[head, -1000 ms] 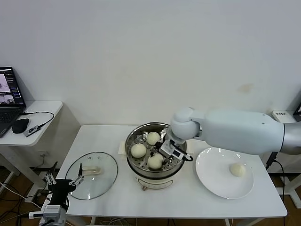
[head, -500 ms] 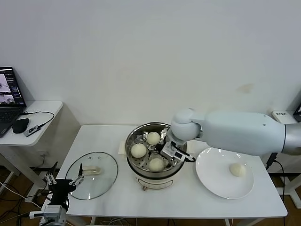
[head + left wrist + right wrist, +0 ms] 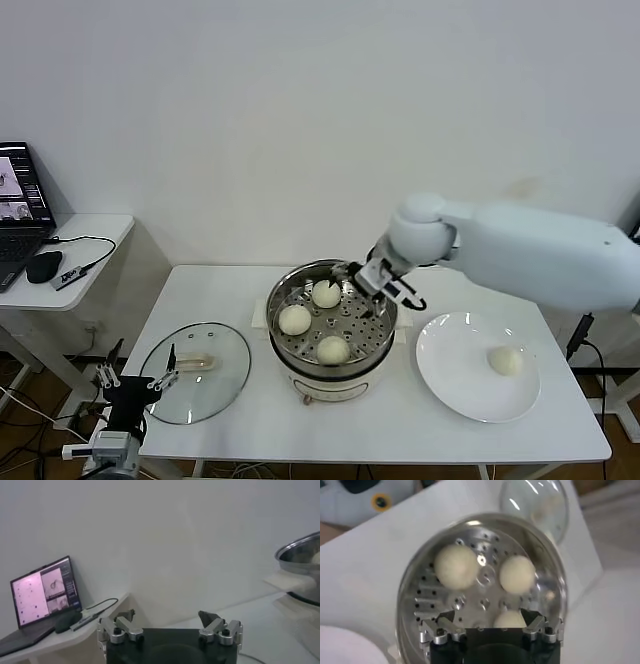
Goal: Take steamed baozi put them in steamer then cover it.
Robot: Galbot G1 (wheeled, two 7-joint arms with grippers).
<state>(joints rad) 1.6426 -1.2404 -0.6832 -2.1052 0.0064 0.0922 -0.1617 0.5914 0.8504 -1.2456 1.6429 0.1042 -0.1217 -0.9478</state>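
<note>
Right gripper over steamer rim, fingers apart, empty; left gripper parked, fingers apart

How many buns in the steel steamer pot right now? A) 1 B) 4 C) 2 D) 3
D: three off-white round buns sit on the perforated tray of the shiny steel steamer pot; a fourth bun lies on the flat white plate.

a bare lab or office: plain white wall, white table, side desk with laptop.
</note>
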